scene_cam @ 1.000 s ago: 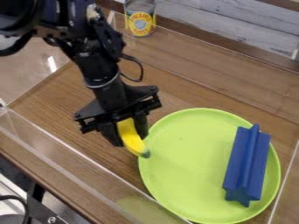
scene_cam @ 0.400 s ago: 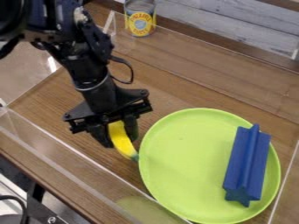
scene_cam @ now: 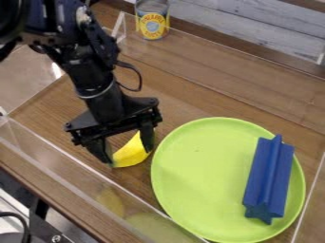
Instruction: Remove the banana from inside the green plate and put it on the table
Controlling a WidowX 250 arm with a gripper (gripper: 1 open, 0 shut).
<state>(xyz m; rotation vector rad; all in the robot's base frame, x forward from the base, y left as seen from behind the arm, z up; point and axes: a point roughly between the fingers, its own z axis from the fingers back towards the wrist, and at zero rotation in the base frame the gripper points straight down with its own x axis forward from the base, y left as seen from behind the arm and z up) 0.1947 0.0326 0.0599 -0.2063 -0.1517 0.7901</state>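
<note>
The yellow banana [scene_cam: 129, 151] lies on the brown table [scene_cam: 216, 95], just off the left rim of the green plate [scene_cam: 203, 180]. My gripper [scene_cam: 122, 147] points down over it, its black fingers standing on either side of the banana with a gap showing, so it looks open. The banana seems to rest on the wood rather than hang. Part of it is hidden behind the fingers.
A blue ridged block [scene_cam: 265, 178] lies in the right half of the plate. A yellow-labelled can [scene_cam: 152, 26] stands at the back. A low clear acrylic wall [scene_cam: 64, 185] runs along the near-left edge, close to the gripper.
The gripper carried the banana left off the plate's rim to the table. The banana went from hanging upright in shut fingers to lying lower between spread fingers.
</note>
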